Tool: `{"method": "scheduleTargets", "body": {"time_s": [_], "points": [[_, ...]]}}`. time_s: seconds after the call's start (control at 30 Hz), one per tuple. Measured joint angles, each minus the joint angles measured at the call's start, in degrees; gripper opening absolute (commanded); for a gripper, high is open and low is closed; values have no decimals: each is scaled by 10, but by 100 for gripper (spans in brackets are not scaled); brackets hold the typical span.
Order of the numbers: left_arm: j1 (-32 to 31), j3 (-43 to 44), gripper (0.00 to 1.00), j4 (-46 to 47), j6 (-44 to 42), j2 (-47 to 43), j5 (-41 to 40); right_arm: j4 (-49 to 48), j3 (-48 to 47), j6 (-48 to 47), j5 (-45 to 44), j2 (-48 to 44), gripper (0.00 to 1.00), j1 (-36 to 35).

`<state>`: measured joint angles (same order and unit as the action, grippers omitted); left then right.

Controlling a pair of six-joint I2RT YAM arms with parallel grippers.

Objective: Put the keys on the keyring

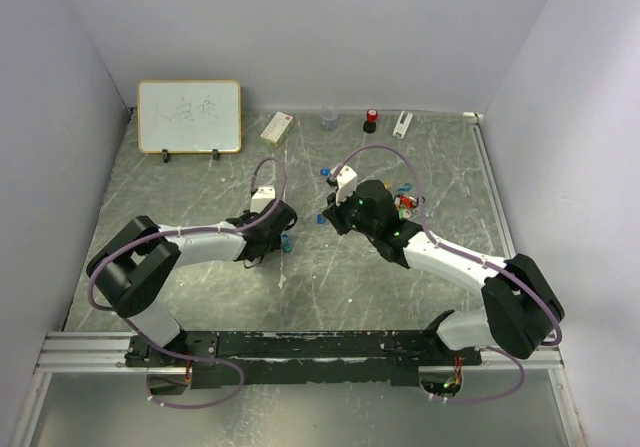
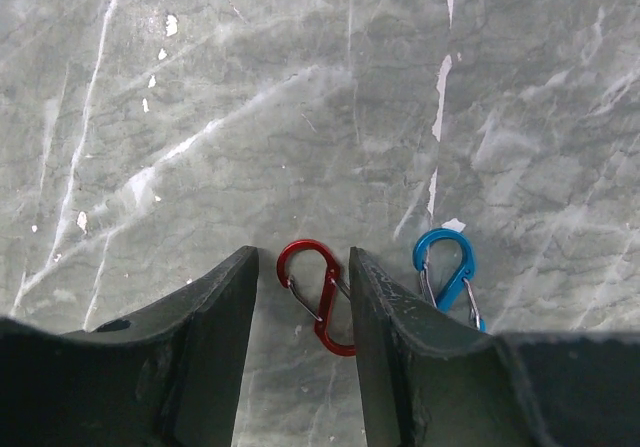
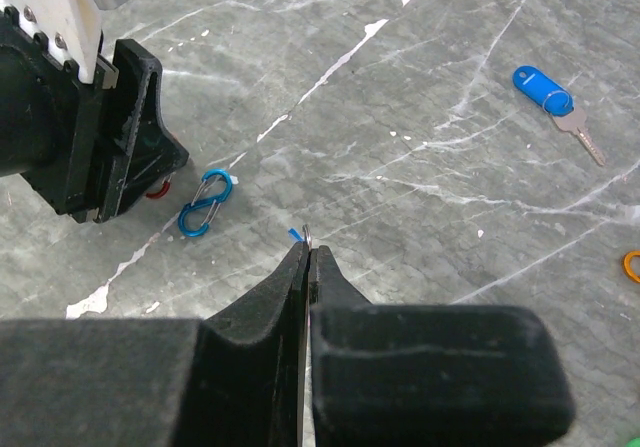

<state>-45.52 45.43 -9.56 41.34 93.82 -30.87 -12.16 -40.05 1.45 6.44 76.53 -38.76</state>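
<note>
One blue-tagged key (image 3: 545,89) lies well apart from the right fingers (image 3: 328,282), pressed together.

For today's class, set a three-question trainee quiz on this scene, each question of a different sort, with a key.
1. True or false: the red carabiner lies between the left claw's fingers.
2. In the right wrist view, the tag on the key is: A red, B blue, C green.
3. Fill in: the right claw is ___ (open or shut).
Key: 1 true; 2 B; 3 shut.
</note>
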Motion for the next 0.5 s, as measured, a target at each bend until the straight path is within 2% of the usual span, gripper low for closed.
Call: {"method": "scheduleTargets", "body": {"time_s": [0.5], "points": [[-16,14,51,-1,-9,13,-1,0,0,0,-5,0,0,0]]}}
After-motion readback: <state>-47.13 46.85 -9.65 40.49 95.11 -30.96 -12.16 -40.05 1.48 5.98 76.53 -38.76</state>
